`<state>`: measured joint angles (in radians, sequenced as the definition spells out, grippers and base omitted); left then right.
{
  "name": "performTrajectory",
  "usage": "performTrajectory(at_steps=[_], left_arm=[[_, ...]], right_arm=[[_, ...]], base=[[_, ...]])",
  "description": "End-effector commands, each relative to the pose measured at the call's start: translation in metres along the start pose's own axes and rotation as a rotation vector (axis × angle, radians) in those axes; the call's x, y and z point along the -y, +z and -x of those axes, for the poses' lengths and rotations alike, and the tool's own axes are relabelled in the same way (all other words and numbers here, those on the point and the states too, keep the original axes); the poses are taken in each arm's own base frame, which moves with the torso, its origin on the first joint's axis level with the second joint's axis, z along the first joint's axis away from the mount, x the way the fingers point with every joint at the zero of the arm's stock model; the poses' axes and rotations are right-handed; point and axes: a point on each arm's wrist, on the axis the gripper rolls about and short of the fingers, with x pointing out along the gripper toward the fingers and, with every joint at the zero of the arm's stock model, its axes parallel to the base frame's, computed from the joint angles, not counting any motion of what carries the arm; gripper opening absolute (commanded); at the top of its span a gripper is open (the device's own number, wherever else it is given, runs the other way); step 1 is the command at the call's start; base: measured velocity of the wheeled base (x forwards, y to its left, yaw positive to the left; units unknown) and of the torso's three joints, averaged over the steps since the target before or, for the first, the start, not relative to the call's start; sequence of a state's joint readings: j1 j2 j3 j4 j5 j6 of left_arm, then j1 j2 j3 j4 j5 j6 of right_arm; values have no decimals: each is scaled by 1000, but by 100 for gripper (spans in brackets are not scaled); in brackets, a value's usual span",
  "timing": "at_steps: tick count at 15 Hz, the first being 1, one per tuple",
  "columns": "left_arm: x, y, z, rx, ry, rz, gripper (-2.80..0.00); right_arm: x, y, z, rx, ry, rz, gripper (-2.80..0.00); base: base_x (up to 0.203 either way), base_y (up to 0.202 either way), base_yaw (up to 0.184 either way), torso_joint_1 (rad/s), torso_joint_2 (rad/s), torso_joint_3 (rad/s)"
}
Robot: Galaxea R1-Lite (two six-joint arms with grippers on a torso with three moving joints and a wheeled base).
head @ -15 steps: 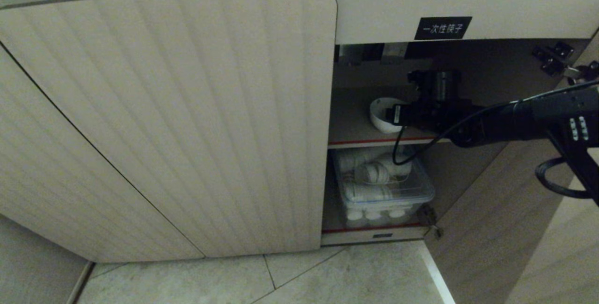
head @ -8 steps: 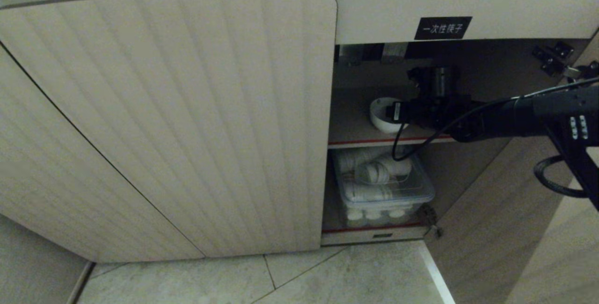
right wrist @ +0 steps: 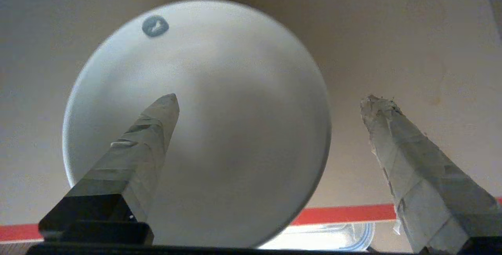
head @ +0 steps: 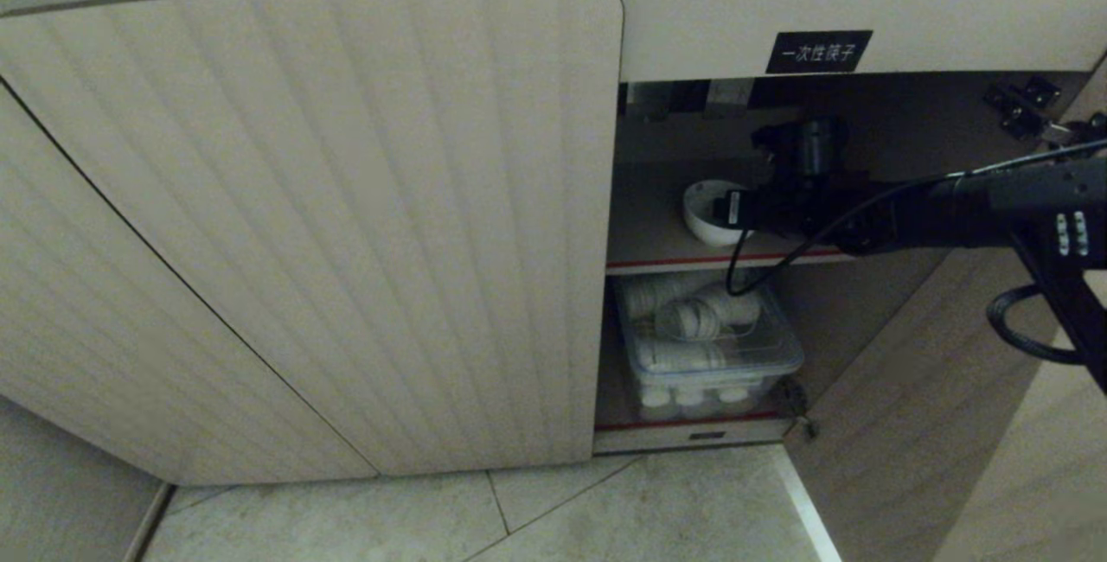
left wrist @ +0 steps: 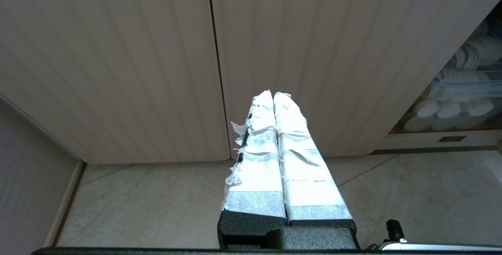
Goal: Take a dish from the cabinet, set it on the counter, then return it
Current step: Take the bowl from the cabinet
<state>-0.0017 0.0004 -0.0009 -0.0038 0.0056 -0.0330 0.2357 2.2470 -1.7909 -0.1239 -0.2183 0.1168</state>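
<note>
— Where is the dish?
— The dish [right wrist: 219,129] sits on the cabinet's [head: 346,225] upper shelf [head: 644,238].
— Your jaws?
— Right gripper [right wrist: 270,102] wide open, one finger over the bowl; left gripper [left wrist: 274,102] closed, empty.

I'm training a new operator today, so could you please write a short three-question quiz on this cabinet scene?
1. True or false: the right gripper is shut on the dish.
2. Where does the dish sit: A) on the floor, B) on the cabinet's upper shelf, C) in the clear bin?
3. Fill in: the left gripper's fingers are ____.

Key: 1 false, its fingers stand open, one over the bowl and one beside it; 2 B; 3 shut.
</note>
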Motion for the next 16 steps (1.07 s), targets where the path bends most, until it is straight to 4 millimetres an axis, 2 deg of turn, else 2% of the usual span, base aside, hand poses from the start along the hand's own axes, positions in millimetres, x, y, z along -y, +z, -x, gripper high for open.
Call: performTrajectory(at_steps=[1, 10, 16], left_arm=[[0, 0, 0, 1, 1, 1, -280], [0, 0, 0, 2, 1, 1, -280], [0, 0, 0, 0, 1, 1, -280]], right_arm=[[0, 5, -1, -2, -2, -1, 0], [4, 3, -1, -29, -13, 2, 0], [3, -4, -7, -47, -13, 6, 0]], base=[[0, 0, 0, 0, 0, 0], [0, 0, 0, 0, 0, 0], [0, 0, 0, 0, 0, 0]])
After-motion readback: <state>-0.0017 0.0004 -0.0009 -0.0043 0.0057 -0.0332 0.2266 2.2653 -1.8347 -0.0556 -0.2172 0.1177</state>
